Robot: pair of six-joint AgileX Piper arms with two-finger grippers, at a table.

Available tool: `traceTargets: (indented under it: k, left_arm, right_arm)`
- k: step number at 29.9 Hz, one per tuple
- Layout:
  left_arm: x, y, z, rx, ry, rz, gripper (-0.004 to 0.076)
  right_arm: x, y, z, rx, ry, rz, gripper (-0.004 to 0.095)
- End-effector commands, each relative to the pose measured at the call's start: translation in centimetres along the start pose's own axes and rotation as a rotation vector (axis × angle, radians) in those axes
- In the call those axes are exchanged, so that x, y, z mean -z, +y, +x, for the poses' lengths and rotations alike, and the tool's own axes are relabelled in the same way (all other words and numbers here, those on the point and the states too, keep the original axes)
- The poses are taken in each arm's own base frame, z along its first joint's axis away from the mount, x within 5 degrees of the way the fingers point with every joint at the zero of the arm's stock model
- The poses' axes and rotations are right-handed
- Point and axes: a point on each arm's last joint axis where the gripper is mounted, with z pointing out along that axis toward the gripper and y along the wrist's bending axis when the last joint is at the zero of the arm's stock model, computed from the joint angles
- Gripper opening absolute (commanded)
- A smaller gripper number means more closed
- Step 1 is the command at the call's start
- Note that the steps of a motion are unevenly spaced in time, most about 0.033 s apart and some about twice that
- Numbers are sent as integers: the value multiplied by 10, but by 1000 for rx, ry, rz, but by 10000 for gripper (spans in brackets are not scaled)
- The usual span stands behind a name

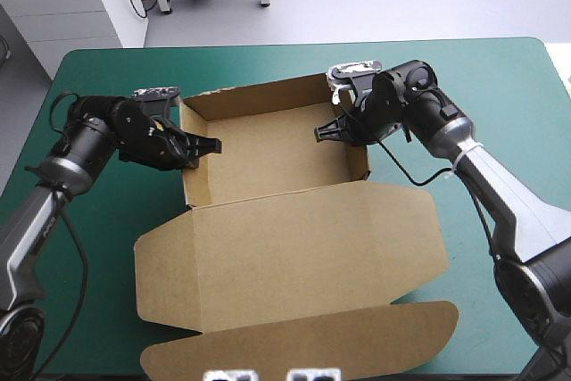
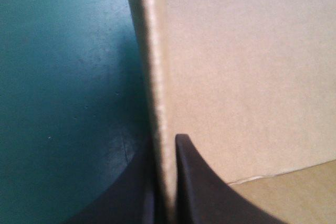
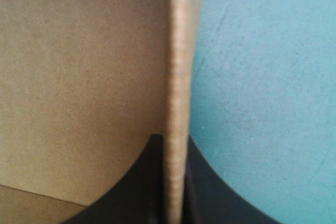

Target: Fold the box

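Note:
The brown box [image 1: 268,153] is held up as an open tray above the teal-green cover, its walls raised and its lid [image 1: 294,265] lying flat toward the near edge. My left gripper [image 1: 194,146] is shut on the box's left wall [image 2: 157,77], one black finger [image 2: 197,182] inside the tray and the other outside. On the opposite side my right gripper [image 1: 332,131] is shut on the box's right wall [image 3: 178,77], which runs straight up between its black fingers [image 3: 144,182]. Both walls stand upright in the wrist views.
The lid's rounded front flap [image 1: 303,350] reaches almost to the table's near edge. Bare teal-green cover [image 1: 500,86] lies to the right of the box and also at the far left [image 1: 89,69].

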Motion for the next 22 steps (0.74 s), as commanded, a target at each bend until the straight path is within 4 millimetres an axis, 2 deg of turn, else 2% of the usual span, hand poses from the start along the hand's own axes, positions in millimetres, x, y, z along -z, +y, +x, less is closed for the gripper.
traceTargets:
  k: [1,8,13,17,22]
  left_arm:
    - [7,-12,-18,-88,-96,-15,-8]
    - [-15,-26,-39,-106,-71,2,-8]
    - [-42,-23,-43,-60,11,-14,-8]
    - [-61,-20,-43,-52,68,-25,-8]
    - [-69,-20,-42,-56,87,-23,-8]
  right_arm:
    - [19,-6,6,48,-14,37,-14]
    - [-18,-8,30,0,56,5,-14]
    - [-30,-8,30,-42,58,0,-14]
    - [-44,-17,30,-80,96,6,-14]
    - [-54,-22,32,-91,138,6,-14]
